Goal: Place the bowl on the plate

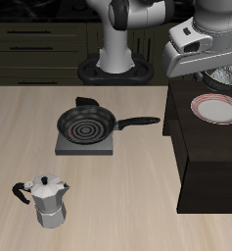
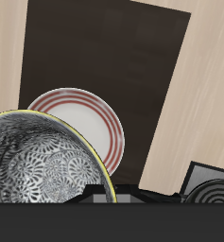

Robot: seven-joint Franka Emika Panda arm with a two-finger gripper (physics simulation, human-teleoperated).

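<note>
Gripper (image 1: 221, 69) hangs above the dark surface at the side of the table, close to the plate (image 1: 216, 109). The fingertips themselves do not show clearly in either view, so I cannot say by sight that they are shut. But the bowl (image 2: 43, 161) fills the wrist view right under the camera and looks raised above the plate, so my judgement is that the gripper holds it by the rim. In the exterior view only a small part of the bowl (image 1: 223, 75) shows, under the arm's end.

The plate (image 2: 90, 121) lies flat on the dark surface, and in the wrist view the bowl covers a part of it. The bowl's middle is not over the plate's middle; it stands off to one side, and a large part of the plate is still free. So the step in hand seems to be the carry toward the plate, near its end, and the bowl is not yet set down.

The next move, I think, calls for a short shift sideways until the bowl is centred over the ring, then a slow descent and opening of the fingers.

Farther out, the pan (image 1: 86, 125) sits on its grey burner (image 1: 84, 145), and a moka pot (image 1: 48, 200) stands near the front edge, both well apart from the plate.
</note>
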